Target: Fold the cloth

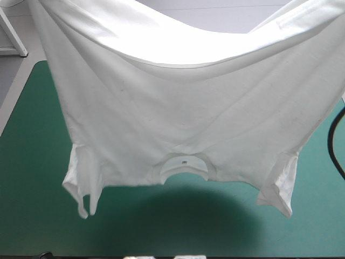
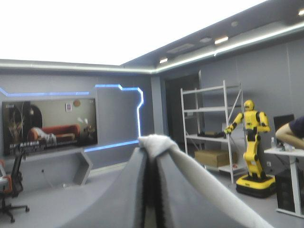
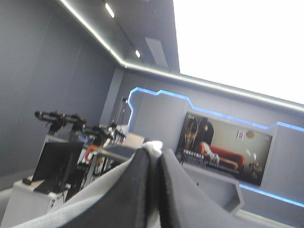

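The white T-shirt [image 1: 183,108] hangs lifted in the high view, stretched wide above the teal-green table [image 1: 32,178]. Its hem runs off the top at both sides; collar [image 1: 184,164] and both sleeves dangle lowest, just over the table. Neither gripper shows in the high view. In the left wrist view my left gripper [image 2: 151,147] is shut on the T-shirt, a bunch of white cloth [image 2: 156,142] poking out at the fingertips and draping over one finger. In the right wrist view my right gripper [image 3: 153,152] is likewise shut on the T-shirt, a small white fold [image 3: 153,145] at the tips.
The shirt casts a dark shadow [image 1: 210,216] on the teal-green cover under the collar. Both wrist views look level into the room, away from the table.
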You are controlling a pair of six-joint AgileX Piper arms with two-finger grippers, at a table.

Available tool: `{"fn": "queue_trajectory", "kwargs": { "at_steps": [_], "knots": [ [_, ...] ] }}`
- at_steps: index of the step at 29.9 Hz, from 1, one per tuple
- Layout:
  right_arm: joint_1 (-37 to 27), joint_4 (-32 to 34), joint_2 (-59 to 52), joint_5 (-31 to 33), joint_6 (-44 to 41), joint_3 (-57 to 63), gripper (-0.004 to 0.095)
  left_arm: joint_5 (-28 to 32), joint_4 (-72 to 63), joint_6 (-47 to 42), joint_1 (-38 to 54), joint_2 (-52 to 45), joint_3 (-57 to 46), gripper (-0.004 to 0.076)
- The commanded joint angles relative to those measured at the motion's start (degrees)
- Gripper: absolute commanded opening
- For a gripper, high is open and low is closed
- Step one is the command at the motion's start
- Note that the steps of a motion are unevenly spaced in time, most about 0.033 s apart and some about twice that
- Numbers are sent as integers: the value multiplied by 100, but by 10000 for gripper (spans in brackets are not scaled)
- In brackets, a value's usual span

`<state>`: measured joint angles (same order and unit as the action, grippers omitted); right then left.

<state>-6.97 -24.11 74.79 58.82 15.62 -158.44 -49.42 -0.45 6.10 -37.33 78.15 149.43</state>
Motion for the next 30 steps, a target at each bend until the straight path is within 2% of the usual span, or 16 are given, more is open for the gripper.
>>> {"fn": "queue_trajectory", "kwargs": {
  "at_steps": [1, 7, 9, 11, 14, 17, 21, 22, 25, 27, 30],
  "knots": [
    [2, 12, 6, -634, 54, -52, -17, 916, -214, 246, 9, -87, 80, -9],
    [2, 9, 159, -227, 43, 103, -17, 746, 336, 186, 9, 77, 67, -9],
    [2, -1, 302, -133, -39, 267, -17, 677, 781, -136, 9, 255, 67, -9],
    [2, -46, 485, -124, -51, 473, -17, 602, 1605, -844, 12, 535, 67, -9],
    [2, -316, 883, -308, -51, 730, -17, 662, 2656, -1481, 23, 1022, 67, -9],
    [2, -739, 1390, -821, 12, 749, -15, 1367, 3145, -1364, 144, 1435, 78, -9],
    [19, -1185, 1880, -1958, 170, 749, -11, 2536, 2526, -1871, 937, 1783, 78, -9],
    [120, -1172, 1916, -2267, 340, 749, -11, 3006, 2186, -2052, 1282, 1843, 78, -9],
    [515, -839, 1995, -3022, 996, 737, -11, 3852, 1224, -2335, 2020, 1971, 78, -9],
    [800, -559, 2004, -3224, 1179, 737, -11, 4094, 585, -2264, 2315, 1995, 78, -9],
    [990, -379, 2066, -3347, 1139, 737, -11, 4318, 613, -1989, 2358, 1995, 78, -9]
  ]
}}
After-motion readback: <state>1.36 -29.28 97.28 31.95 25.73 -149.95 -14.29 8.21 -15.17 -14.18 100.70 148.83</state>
